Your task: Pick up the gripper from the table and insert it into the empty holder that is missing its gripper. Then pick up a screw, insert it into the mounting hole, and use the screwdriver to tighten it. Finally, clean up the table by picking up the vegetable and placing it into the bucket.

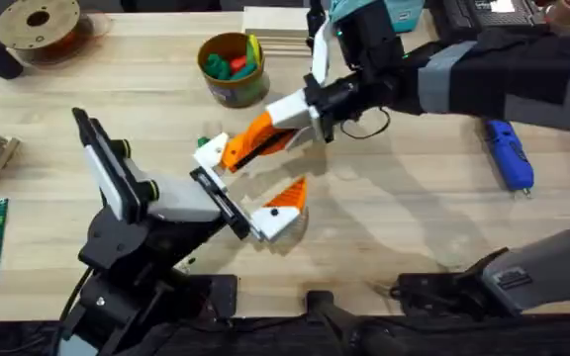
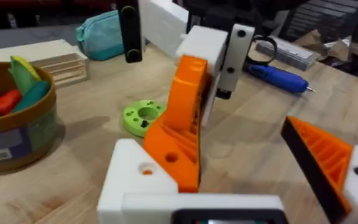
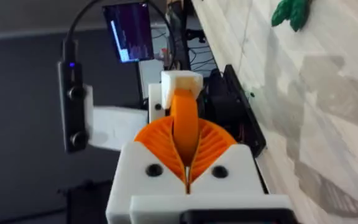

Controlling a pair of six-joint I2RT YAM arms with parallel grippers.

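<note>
The table (image 1: 414, 227) is carrying the whole job, and the two arms are meeting over its middle. The left gripper (image 1: 252, 176) is standing wide open with nothing between its fingers, apparently presenting itself as the workpiece: one finger is wearing its orange tip, and the other is ending in the bare white holder (image 1: 211, 150). The right gripper (image 1: 287, 121), reaching across from the far side, is clamping its ribbed pads fully onto the loose orange gripper tip (image 1: 255, 138) and pressing it against that holder (the wedge looks seated or very nearly so, though I cannot tell how deep). Pinching it by its flanks is leaving the mating end free to slide in, which is probably why the wrist is lying so flat. The bucket (image 1: 232, 69) is sitting just beyond the right gripper, holding toy pieces, ready for the clean-up. The blue screwdriver (image 1: 509, 154) is lying well behind the right gripper's wrist, out of the way until a screw is in. A flat green disc (image 2: 143, 116) is resting just past the holder. The small dark-green vegetable (image 3: 294, 9) is lying on the table ahead of the right gripper, not yet in the bucket.
</note>
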